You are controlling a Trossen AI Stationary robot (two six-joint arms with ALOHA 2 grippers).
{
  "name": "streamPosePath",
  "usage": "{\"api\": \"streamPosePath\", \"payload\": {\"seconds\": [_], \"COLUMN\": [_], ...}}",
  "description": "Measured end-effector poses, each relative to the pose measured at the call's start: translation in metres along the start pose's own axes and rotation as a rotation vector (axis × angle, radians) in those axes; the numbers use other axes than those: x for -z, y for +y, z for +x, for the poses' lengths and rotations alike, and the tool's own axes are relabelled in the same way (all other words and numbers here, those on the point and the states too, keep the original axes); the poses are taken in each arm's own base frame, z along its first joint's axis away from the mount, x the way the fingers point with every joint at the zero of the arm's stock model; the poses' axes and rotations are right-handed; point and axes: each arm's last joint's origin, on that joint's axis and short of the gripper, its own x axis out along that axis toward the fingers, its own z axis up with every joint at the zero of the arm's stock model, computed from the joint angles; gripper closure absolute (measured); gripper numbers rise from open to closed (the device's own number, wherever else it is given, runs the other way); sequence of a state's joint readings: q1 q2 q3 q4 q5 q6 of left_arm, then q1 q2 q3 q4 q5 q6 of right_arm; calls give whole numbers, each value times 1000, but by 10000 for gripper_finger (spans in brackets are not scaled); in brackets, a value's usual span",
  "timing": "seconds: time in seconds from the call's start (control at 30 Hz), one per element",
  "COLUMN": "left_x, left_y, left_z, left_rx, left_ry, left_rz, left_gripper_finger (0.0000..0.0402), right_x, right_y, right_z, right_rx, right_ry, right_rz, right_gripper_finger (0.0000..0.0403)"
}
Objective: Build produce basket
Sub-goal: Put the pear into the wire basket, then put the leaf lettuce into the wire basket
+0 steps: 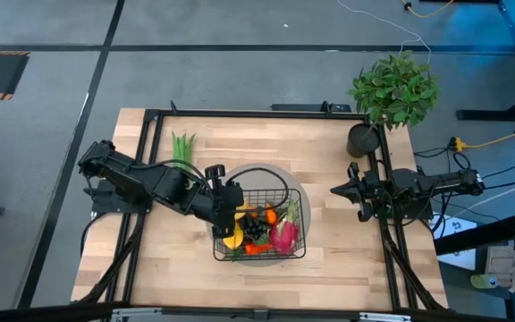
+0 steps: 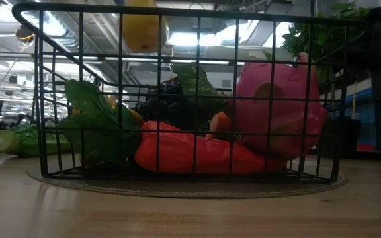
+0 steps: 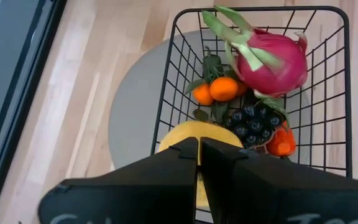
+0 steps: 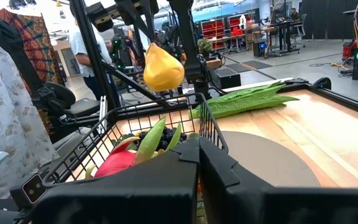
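Left jaws [image 4: 165,46] grip a yellow pear [image 4: 163,67] above the wire basket [image 1: 298,234]; lower before releasing. Right jaws [image 1: 340,190] closed, idle.

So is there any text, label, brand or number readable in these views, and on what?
None can be read in any view.
Left gripper: faint pale marks on its housing in the left wrist view, too blurred to read.
Basket, produce and table: no labels or print show.
Room behind, right wrist view: any signs are too small to read.
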State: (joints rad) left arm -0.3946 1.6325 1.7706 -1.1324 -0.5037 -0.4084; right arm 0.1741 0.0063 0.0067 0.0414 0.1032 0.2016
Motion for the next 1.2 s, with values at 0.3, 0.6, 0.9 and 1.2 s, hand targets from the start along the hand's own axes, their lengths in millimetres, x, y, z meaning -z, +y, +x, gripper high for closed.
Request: {"api": "streamPosePath", "payload": {"seconds": [0.3, 0.6, 0.9, 1.2], "left_x": [0, 0, 0, 0], "left_y": [0, 0, 0, 1], "left_z": [0, 0, 0, 0], "left_rx": [0, 0, -1, -28], "left_ry": [0, 0, 0, -12], "left_rz": [-27, -27, -26, -26], "left_gripper_finger": [401, 401, 401, 335], "right_x": [0, 0, 0, 0], "right_y": [0, 0, 0, 0], "right_z": [0, 0, 0, 0], "right_rx": [0, 0, 0, 0], "right_ry": [0, 0, 0, 0], "right_rz": [0, 0, 0, 0], "right_gripper_finger": [398, 398, 398, 398]}}
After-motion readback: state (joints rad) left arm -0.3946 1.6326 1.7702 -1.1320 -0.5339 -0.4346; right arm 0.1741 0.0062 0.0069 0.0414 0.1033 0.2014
